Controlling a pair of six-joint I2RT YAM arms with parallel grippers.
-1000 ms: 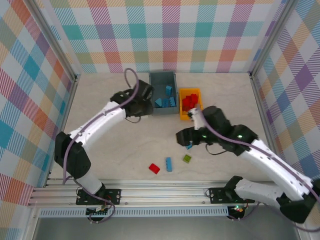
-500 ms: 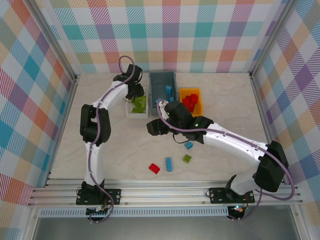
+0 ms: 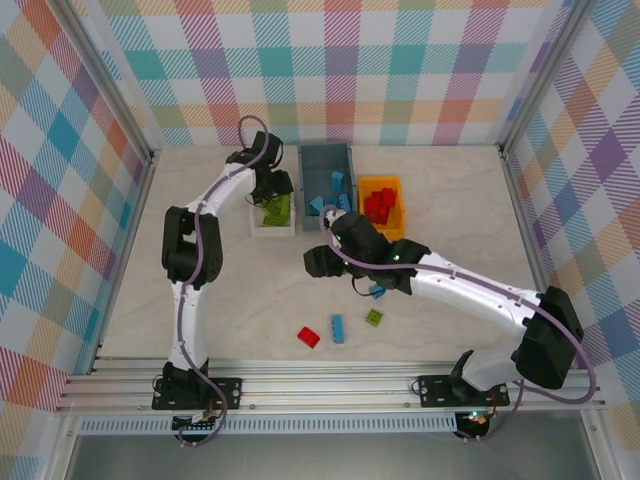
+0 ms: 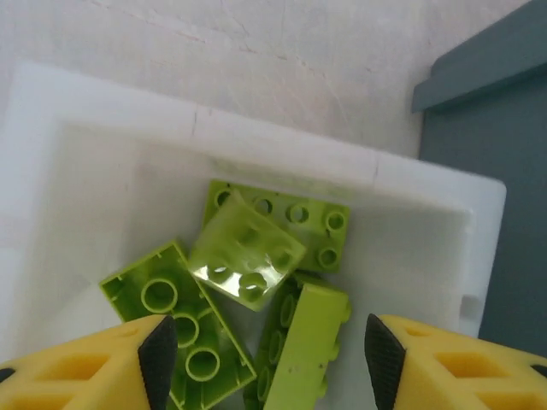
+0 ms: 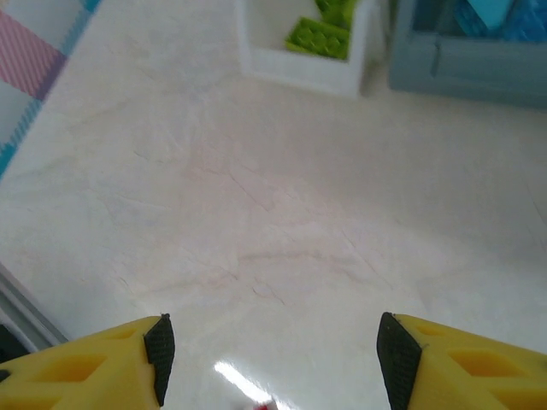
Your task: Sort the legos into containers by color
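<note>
Four loose bricks lie on the table nearest the arm bases. They are a red brick, a blue brick just beside it with its long axis running near to far, a lime brick to their right, and a second blue brick tucked against the right forearm. Just beyond them hovers the right gripper, jaws spread wide with nothing between them. Its wrist view looks over bare table toward the bins, so the loose bricks sit on the near side of its fingers, behind them. It is by far the closer arm, and I judge it must swing back toward the bases, most directly to the long blue brick beside the red one. Farther off, the white tray, grey-blue bin and orange bin stand in a row. Over the tray hangs the left gripper, wide open and empty, with sorted lime bricks piled beneath it, well apart from anything unsorted.
</note>
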